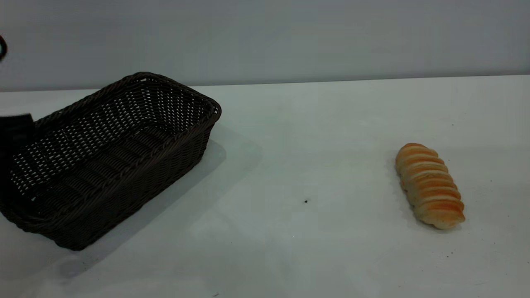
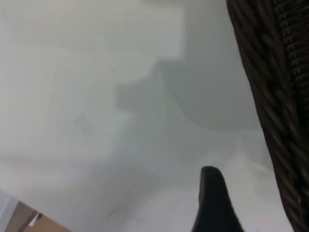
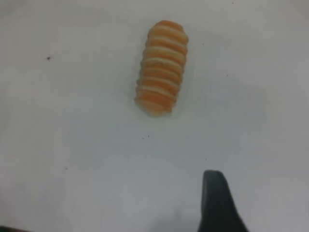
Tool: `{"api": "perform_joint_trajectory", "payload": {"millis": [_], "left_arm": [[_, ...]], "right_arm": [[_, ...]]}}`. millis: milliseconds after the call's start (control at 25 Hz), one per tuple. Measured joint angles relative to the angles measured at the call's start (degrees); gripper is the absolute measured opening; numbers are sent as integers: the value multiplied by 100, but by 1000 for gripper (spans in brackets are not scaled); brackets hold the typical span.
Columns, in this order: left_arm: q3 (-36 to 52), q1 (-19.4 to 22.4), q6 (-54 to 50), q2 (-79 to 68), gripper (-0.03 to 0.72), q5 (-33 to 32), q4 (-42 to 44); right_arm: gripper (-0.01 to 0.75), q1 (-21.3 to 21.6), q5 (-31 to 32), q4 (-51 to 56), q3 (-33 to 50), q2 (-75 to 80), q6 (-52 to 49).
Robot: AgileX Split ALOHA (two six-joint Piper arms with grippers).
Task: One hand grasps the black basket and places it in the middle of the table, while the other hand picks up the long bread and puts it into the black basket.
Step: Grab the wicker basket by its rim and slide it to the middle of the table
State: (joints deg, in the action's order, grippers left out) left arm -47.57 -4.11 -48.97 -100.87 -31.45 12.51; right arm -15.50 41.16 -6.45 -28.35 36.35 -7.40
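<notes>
Basket (image 1: 112, 161) at 9 o'clock, bread (image 1: 430, 185) at 3, well apart on worktop (image 1: 298, 174). Both arms' finger states: cannot tell. Risk: off-centre rim grip tilts basket.

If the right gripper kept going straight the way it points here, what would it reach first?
Probably the bare table. Only one fingertip shows in the wrist view, and the long bread lies farther ahead, a little off that line. Depth is unclear.

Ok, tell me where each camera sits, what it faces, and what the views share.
Exterior: low, facing across the table, black basket left, long bread right; left arm at the edge.
Left wrist: above the table beside the basket's rim; one fingertip shows.
Right wrist: above the bread; one fingertip shows.
Shared: basket, bread.
</notes>
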Motion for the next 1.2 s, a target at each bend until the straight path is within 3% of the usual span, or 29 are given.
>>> {"api": "perform_joint_trajectory", "payload": {"millis": [440,520,640,680,920,1200], "left_arm": [[-27,10,-387,-976,524,1274,19],[-27,10,-572,-1062,445,1380,18],[-33,23,-805,-1081,232,1485,-9],[-52,35,-823,-1076,207,1559,-20],[-75,-13,-67,-1000,201,1638,-80],[-232,-433,1611,-713,184,1319,-200]], "right_arm": [[428,0,34,0,0,0,7],[428,0,34,0,0,0,12],[428,0,34,0,0,0,27],[428,0,34,0,0,0,38],[428,0,34,0,0,0,63],[428,0,34,0,0,0,63]]}}
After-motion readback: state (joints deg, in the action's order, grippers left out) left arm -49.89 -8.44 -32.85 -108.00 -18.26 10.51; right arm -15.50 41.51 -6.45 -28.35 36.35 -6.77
